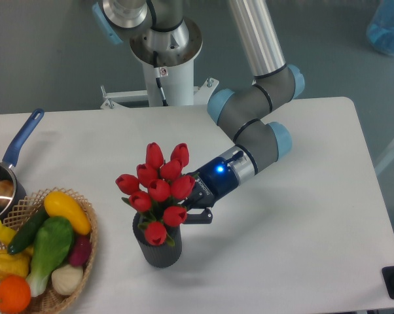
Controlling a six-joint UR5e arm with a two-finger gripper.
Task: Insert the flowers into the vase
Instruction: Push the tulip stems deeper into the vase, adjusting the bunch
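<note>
One fixed camera looks down on my worktop (pixel 302 216) from the side opposite my base (pixel 165 49), high, at middling range.

White table (pixel 302 216): vase (pixel 159 247), basket (pixel 86 252), saucepan (pixel 4 180)
</note>
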